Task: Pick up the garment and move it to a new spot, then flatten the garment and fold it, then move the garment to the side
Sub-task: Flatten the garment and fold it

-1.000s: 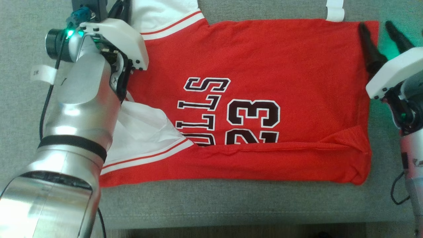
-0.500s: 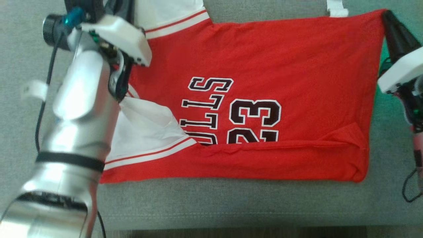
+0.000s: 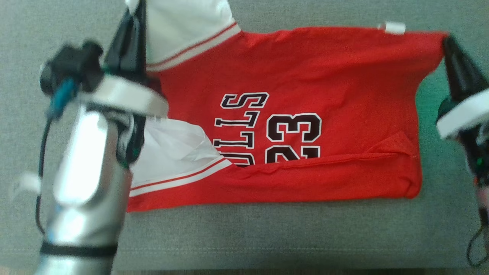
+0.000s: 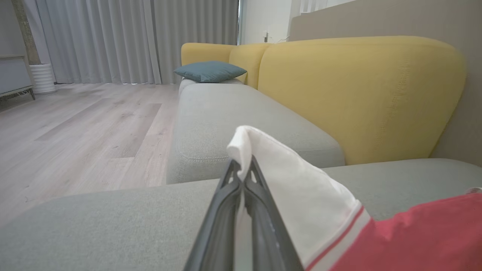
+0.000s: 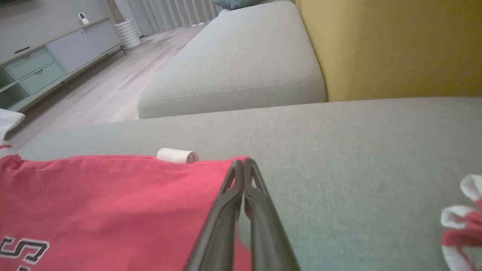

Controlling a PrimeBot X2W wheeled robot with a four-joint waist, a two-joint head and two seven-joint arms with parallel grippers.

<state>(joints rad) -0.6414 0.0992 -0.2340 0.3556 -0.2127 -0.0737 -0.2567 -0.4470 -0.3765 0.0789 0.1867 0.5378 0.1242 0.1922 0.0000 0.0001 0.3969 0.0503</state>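
1. Red jersey (image 3: 305,76): lies on grey sofa seat (image 3: 267,236), near edge folded over.
2. Left hand (image 4: 243,165): clamped on far-left white sleeve (image 4: 286,177).
3. Right hand (image 5: 244,163): clamped on far-right hem corner (image 5: 211,169).
4. Advice: carry both corners evenly, far edge taut.

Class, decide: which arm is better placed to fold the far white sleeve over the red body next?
Left. The left gripper is shut on the white sleeve; the right gripper pinches the red hem corner at the opposite end.
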